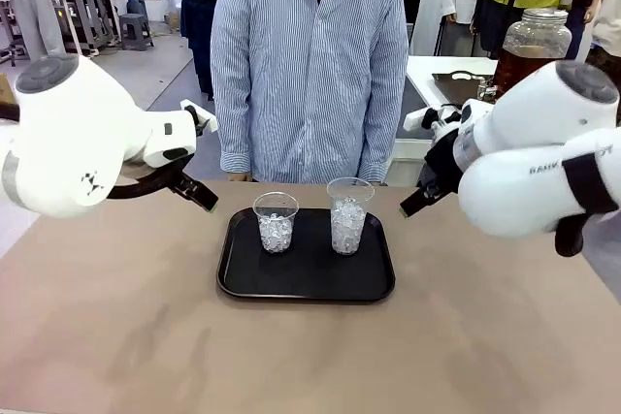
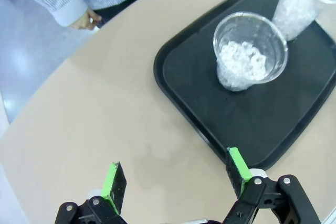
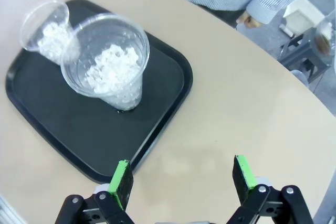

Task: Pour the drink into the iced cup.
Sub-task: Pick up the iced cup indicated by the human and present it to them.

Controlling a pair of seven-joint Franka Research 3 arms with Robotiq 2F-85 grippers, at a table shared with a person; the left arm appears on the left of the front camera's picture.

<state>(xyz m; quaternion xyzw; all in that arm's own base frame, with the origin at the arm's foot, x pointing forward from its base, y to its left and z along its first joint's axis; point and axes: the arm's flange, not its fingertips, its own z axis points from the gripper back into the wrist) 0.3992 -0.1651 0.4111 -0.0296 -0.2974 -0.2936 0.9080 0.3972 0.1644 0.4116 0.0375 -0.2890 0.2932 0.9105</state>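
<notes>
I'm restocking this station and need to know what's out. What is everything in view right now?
tray: one, black, middle of the table
iced cups: two, clear with white ice, standing apart on the tray; left cup on the robot's left, right cup on its right
jar of drink: one, clear glass with amber-brown liquid, far right, behind the right arm
table: one, tan, under the tray
person: one, blue-striped shirt, standing at the far side
left gripper: one, black with green pads, open and empty, off the tray's left side
right gripper: one, black with green pads, open and empty, off the tray's right side
</notes>
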